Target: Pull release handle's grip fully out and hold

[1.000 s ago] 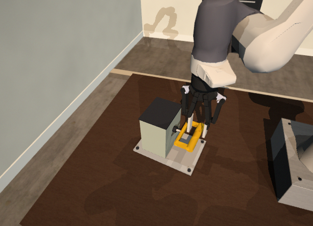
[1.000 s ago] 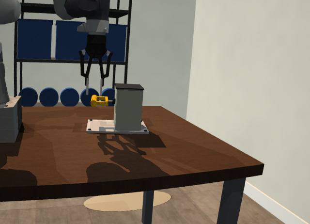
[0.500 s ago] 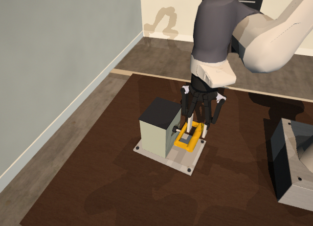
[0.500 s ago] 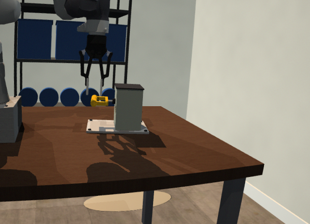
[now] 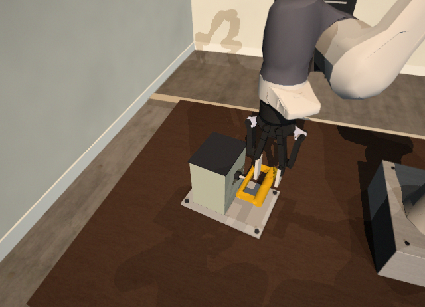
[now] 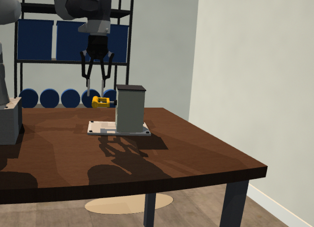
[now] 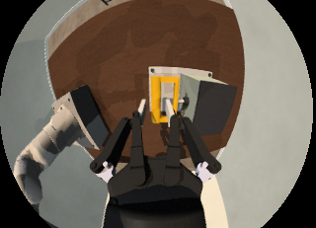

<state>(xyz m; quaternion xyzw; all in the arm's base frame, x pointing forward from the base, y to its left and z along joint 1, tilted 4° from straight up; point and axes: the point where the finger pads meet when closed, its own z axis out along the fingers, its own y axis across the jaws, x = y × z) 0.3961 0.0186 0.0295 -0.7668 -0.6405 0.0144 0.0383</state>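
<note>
Two fingers (image 6: 88,85) partly apart, holding nothing, just above yellow grip (image 6: 97,101).

The yellow release handle's grip (image 5: 254,189), a level rectangular loop, projects from its grey housing (image 5: 215,180).
</note>
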